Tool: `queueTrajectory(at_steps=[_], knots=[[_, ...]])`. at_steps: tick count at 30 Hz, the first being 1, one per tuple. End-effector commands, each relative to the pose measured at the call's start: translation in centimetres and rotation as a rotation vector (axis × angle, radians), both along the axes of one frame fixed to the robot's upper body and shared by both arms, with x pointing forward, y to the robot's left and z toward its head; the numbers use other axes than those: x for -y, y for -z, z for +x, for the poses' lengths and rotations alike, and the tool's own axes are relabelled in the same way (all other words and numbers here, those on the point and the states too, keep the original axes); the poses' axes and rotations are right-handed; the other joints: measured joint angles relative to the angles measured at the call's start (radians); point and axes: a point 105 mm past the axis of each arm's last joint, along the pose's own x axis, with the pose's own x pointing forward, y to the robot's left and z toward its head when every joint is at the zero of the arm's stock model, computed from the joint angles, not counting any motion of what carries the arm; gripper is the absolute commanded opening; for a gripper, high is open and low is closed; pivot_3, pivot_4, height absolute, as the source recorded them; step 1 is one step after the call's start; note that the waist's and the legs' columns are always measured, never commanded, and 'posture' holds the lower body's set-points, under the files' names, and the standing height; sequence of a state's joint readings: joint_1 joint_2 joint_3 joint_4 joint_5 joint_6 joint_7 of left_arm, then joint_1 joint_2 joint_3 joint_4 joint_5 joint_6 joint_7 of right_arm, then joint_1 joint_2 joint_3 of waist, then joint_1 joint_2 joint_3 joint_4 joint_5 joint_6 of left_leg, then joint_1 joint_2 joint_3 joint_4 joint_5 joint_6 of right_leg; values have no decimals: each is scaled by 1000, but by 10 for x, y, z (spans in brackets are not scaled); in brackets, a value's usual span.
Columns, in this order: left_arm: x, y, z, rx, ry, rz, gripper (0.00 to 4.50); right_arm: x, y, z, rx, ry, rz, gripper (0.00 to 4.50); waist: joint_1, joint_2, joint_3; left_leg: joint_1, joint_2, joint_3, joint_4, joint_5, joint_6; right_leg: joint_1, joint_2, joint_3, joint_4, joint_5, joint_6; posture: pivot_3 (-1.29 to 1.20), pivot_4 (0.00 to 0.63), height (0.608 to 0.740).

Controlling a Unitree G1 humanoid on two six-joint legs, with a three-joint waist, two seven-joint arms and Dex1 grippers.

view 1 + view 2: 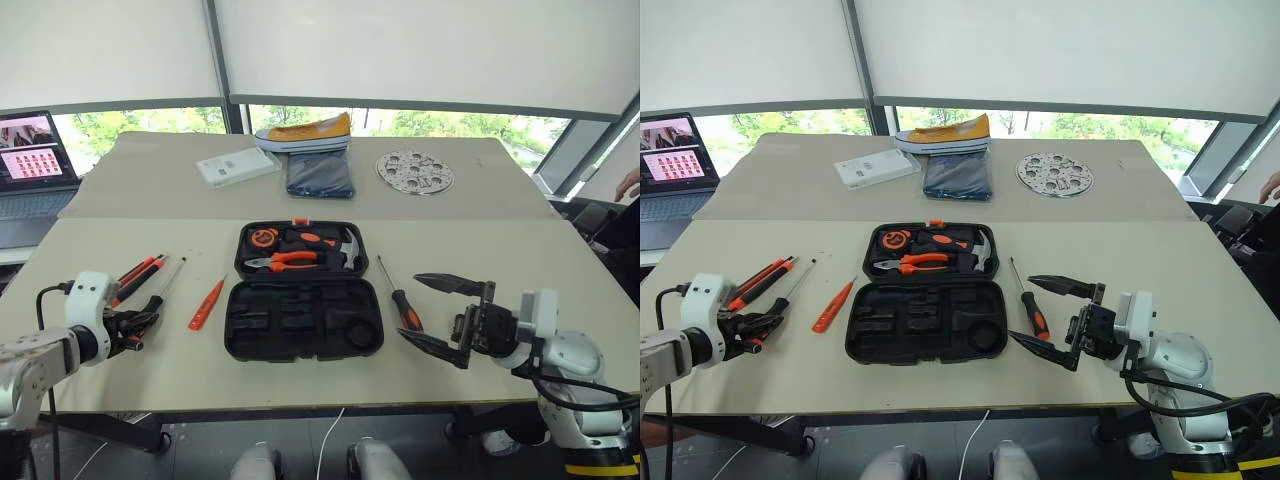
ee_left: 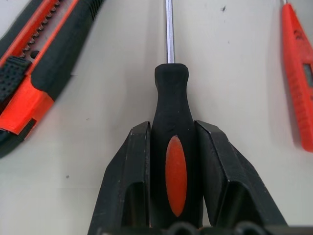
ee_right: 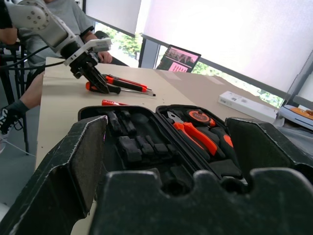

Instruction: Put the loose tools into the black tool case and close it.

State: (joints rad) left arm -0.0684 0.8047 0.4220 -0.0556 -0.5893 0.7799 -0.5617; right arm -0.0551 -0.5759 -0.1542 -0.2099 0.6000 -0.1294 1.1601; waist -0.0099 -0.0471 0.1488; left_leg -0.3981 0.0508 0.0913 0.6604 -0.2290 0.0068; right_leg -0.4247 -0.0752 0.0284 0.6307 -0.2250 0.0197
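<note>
On table left of open case (image 1: 300, 320), screwdriver (image 2: 176, 161) pinched at handle by left claw (image 1: 135, 328), not yet lifted. Right claw (image 1: 440, 312) spread, empty. Knife (image 1: 135, 272), orange screwdriver (image 1: 207, 303), second screwdriver (image 1: 402, 300) left outside; lid unclosed.

No legible text or labels

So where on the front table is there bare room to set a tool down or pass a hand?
Bare tabletop lies between the slim orange screwdriver and the open tool case, and along the front edge below the case. The strip between the tool case and the white box is free too. Crowded: left side, where the utility knife and held screwdriver lie close.
</note>
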Motion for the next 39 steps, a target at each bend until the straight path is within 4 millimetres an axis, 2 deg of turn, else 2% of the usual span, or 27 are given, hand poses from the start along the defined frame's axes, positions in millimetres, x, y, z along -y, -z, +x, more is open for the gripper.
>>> queueTrajectory(at_steps=[1, 4, 5, 8, 12, 13, 17, 21, 28, 32, 39], knots=[[27, -75, 15, 340, 186, 20, 861, 6, -19, 2, 89, 18, 8, 4500, 10, -2, 1, -2, 0, 0, 1, 1, 0, 0, 0, -3, 0, 0, 0, 0, 150, 740], [73, -92, 26, 410, 416, 59, 861, 12, -20, 8, 82, 41, -25, 4500, 24, -2, 1, -2, -1, 1, 1, 1, -1, 1, -2, -5, -2, 1, 0, 0, 150, 740], [94, -92, 30, 418, 535, 128, 861, 17, -18, 11, 68, 50, -63, 4500, 28, -2, 1, -3, -2, 1, 1, 1, -1, 2, -2, -5, -2, 2, 0, 0, 150, 740], [137, -68, 35, 377, 837, 389, 861, 28, -17, 20, 33, 86, -122, 4500, 30, -2, 1, -4, -3, 2, 1, 2, 0, 2, -2, -4, -5, 2, 2, 0, 150, 740], [163, -49, 49, 353, 979, 490, 861, 31, -17, 26, -8, 86, -171, 4500, 16, -1, 1, -5, -3, 2, 1, 2, 1, 1, 1, -4, -5, 2, 1, 0, 150, 740], [165, -47, 50, 354, 990, 496, 861, 31, -17, 26, -14, 84, -174, 4500, 10, -1, 1, -6, -2, 1, 1, 2, 1, 0, 2, -4, -4, 1, 1, 0, 150, 740], [170, -21, 68, 310, 1019, 662, 861, 26, -20, 26, -18, 59, -201, 4500, 6, 0, 1, -7, -1, -3, 1, 1, 1, 0, 6, -3, -3, 1, 1, 0, 150, 740], [182, -12, 59, 273, 1117, 633, 861, 22, -21, 22, -21, 57, -193, 4500, 11, 0, 1, -8, -2, -3, 2, 1, 1, 0, 4, -3, -3, 1, 2, 0, 150, 740], [177, -4, 47, 234, 1198, 672, 861, 22, -14, 16, -37, 74, -186, 4500, 16, 0, 1, -8, -2, -3, 4, 1, 1, 1, 3, -4, -2, 1, 3, 0, 150, 740], [169, -1, 54, 201, 1137, 705, 861, 22, -13, 16, -41, 79, -183, 4500, 15, 0, 1, -8, -2, -3, 5, 1, 1, 1, 3, -4, -2, 1, 3, 0, 150, 740], [171, -3, 63, 161, 1092, 762, 861, 19, -12, 15, -47, 70, -177, 4500, 19, 0, 1, -8, -2, -3, 8, 1, 1, 2, 3, -4, -1, 1, 4, 0, 150, 740]])
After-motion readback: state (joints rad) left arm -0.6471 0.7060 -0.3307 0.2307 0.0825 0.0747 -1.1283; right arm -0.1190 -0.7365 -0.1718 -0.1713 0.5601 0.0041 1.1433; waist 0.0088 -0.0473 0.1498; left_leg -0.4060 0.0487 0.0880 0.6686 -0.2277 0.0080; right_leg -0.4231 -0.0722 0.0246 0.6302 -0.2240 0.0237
